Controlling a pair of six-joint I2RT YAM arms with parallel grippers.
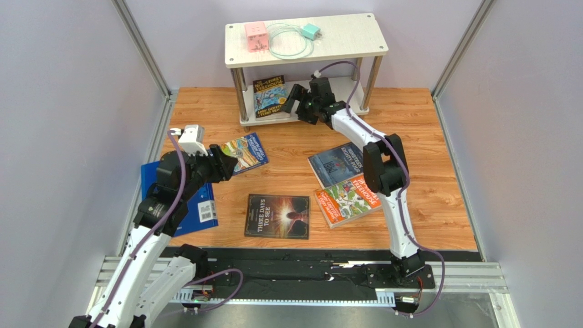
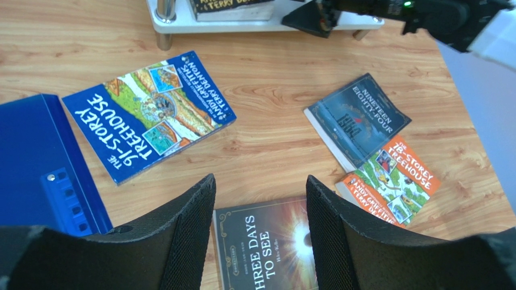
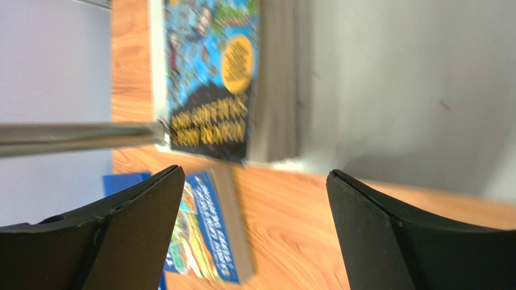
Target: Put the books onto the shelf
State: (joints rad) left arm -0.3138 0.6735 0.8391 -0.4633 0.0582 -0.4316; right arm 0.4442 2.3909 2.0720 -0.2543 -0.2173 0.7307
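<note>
The shelf [image 1: 342,31] stands at the back. A cartoon-covered book [image 1: 269,96] lies flat on the shelf's lower board [image 2: 181,25], also in the right wrist view [image 3: 209,72]. My right gripper [image 1: 293,100] is just right of this book, open and empty [image 3: 254,175]. On the floor lie a blue book [image 1: 246,152] [image 2: 148,115], a black book "Three Days to See" [image 1: 277,216] [image 2: 266,248], a dark blue-grey book [image 1: 337,164] [image 2: 357,118] and an orange book [image 1: 349,199] [image 2: 390,181]. My left gripper [image 1: 222,164] hovers beside the blue book, open and empty [image 2: 260,187].
A pink box [image 1: 255,35], a pale cable [image 1: 291,42] and a teal plug [image 1: 311,31] lie on the shelf's top board. A flat blue case [image 1: 185,201] [image 2: 36,163] lies under my left arm. Grey walls close in both sides of the wooden floor.
</note>
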